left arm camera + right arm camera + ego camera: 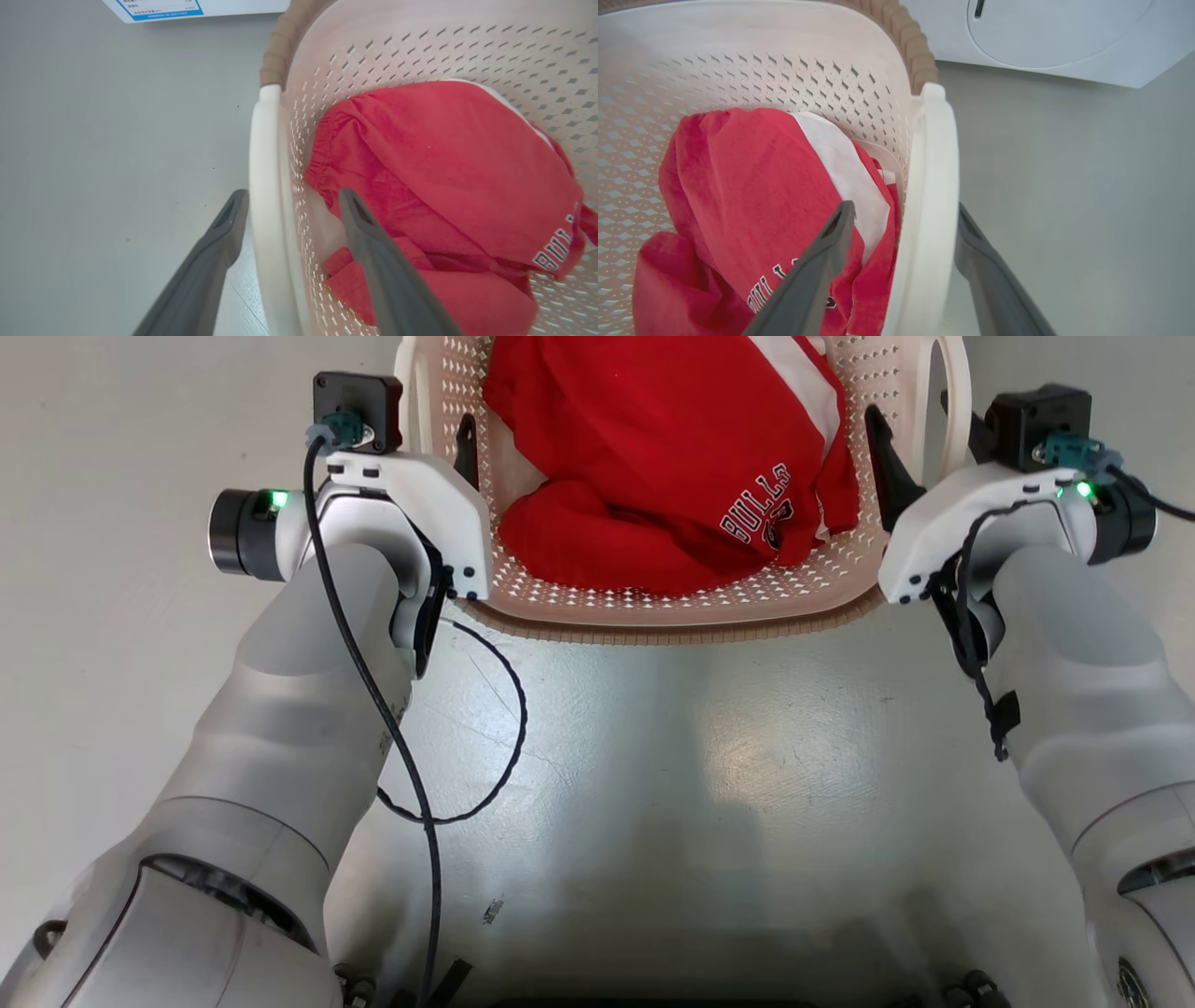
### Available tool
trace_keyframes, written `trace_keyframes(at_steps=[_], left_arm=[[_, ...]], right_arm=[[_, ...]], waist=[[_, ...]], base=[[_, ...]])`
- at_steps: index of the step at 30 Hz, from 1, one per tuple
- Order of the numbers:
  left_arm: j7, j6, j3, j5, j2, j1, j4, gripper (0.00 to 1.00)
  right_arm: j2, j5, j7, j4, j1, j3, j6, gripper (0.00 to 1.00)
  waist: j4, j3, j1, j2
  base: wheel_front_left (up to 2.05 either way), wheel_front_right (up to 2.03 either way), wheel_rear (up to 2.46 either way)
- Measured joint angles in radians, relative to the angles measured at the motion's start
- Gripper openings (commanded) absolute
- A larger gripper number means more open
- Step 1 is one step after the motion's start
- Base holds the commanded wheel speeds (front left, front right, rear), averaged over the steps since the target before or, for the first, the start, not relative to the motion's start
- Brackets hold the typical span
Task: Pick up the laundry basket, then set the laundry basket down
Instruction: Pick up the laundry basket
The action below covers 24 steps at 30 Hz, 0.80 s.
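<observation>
From the head we count one laundry basket (pixel 672 607) just ahead, holding one red garment (pixel 653 457). One gripper is at each side, left gripper (pixel 425 420) and right gripper (pixel 920 425).

At the left wrist, we see its two fingers parted astride one white loop handle (pixel 264 186), the outer finger touching it and the inner one inside the basket, not clamped.

At the right wrist, two parted fingers straddle the other handle (pixel 931 186) the same way. We count one washing machine (pixel 1041 32) beyond.
</observation>
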Motion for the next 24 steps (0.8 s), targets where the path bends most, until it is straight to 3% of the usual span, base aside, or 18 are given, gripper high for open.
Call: trace_keyframes(at_steps=[19, 24], left_arm=[[0.000, 0.001, -0.067, -0.043, 0.000, -0.018, 0.024, 1.00], [0.000, 0.002, -0.082, -0.057, 0.000, -0.019, 0.025, 1.00]], right_arm=[[0.008, 0.071, 0.014, 0.017, -0.017, 0.064, 0.000, 1.00], [0.010, 0.093, 0.019, 0.019, -0.018, 0.080, 0.000, 0.93]], waist=[[-0.016, 0.006, 0.0000, 0.0000], [-0.016, 0.011, 0.0000, 0.0000]], base=[[0.00, 0.00, 0.00], [0.00, 0.00, 0.00]])
